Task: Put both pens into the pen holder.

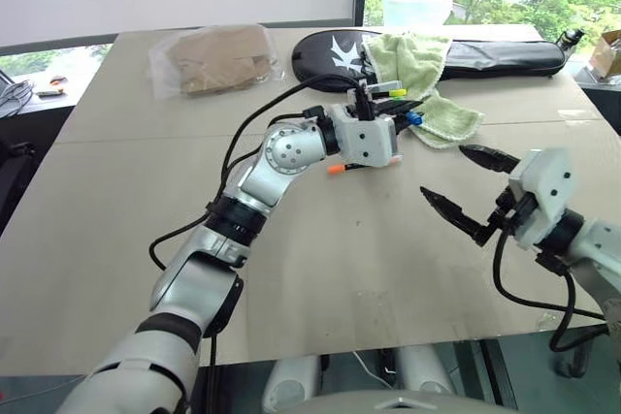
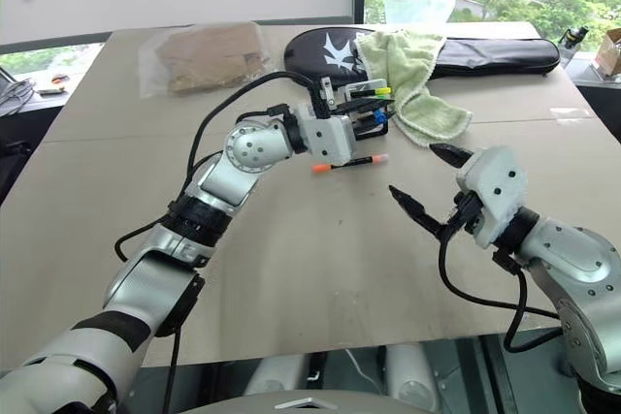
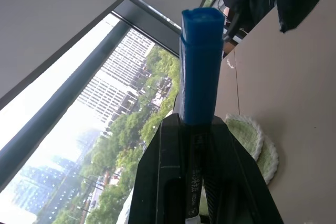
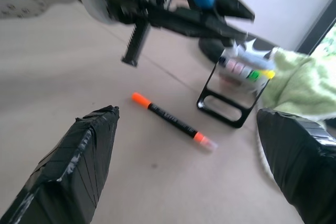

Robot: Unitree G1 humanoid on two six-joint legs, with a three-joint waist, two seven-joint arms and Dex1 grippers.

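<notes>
Head views: wide beige counter [image 2: 320, 269] under a window. Left end effector [image 1: 400, 115] raised above the counter, clamped on a black-barrelled pen with a blue cap [image 1: 414, 118], close beside a small black wire-frame pen holder with a clear boxy top [image 2: 361, 104]. Second black-barrelled pen with orange cap and tip [image 2: 347, 163] flat on the counter, just in front of the holder. Right end effector [image 2: 429, 181] spread wide and empty, near the orange pen but apart from it. Behind the holder, a pale green terry towel [image 2: 412, 75] draped over a long black zipped case [image 2: 485, 53]; to the left, a clear plastic bag with a tan item inside [image 2: 204, 55].

Left wrist view: blue cap [image 3: 200, 66] jutting out between two black fingers [image 3: 168, 182] pressed shut on the barrel.

Right wrist view: two black fingers [image 4: 79, 166] far apart, nothing between; orange pen [image 4: 170, 119] flat on the counter beyond, holder [image 4: 233, 93] upright just past it.
</notes>
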